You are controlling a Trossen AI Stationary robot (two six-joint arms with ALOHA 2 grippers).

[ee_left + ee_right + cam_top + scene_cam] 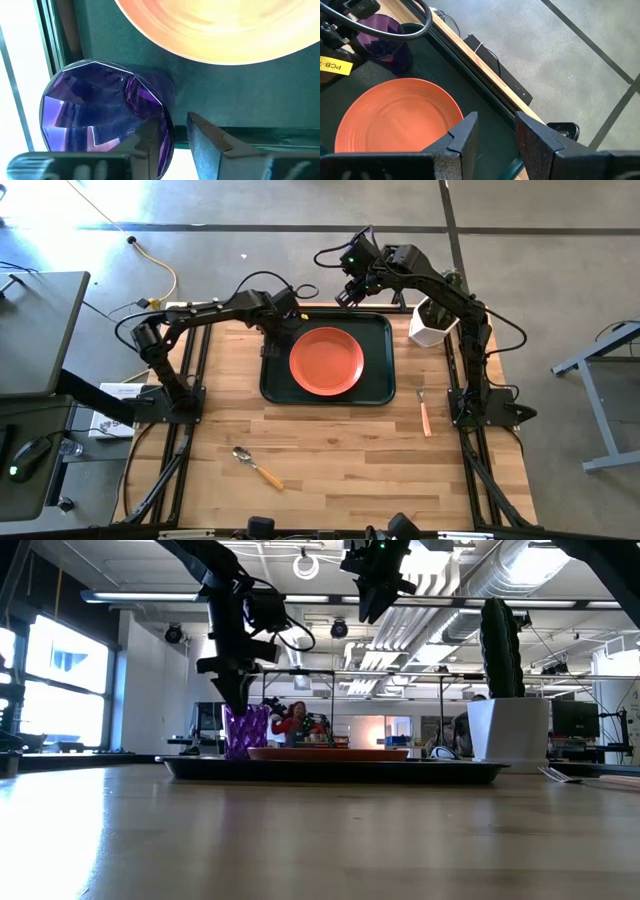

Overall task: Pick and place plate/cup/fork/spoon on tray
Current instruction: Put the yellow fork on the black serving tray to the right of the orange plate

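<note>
At the near edge of the desk (350, 460), in the lower left-centre of the high view, the spoon (255, 467) is lying on the bare wood, bowl toward the upper left and orange handle toward the lower right. Farther in and to the right, the fork (424, 413) is lying on the wood just right of the tray (378, 360), tines pointing away from the near edge. Neither utensil is touching the tray.

The tray is sitting in the upper middle of the frame with the plate (326, 360) lying flat inside it, filling most of the centre. The cup (245, 731) is standing upright in the tray's far left corner, just beside the plate; from overhead it is hidden under the left arm.

The left tool (177, 135) is hanging low over that corner. Its fingers are slightly parted, with one finger (150, 135) inside the cup's rim and the other (210, 142) outside it, so it is not gripping anything.

The right tool (495, 137) is hovering high above the tray's far edge, near the upper centre of the high view. Its fingers are standing apart with nothing between them.

Beyond the tray's far right corner, a white pot (432, 322) with a green cactus (500, 645) is standing at the desk's far edge. In the low view, a person (296, 720) is showing in the room behind.
</note>
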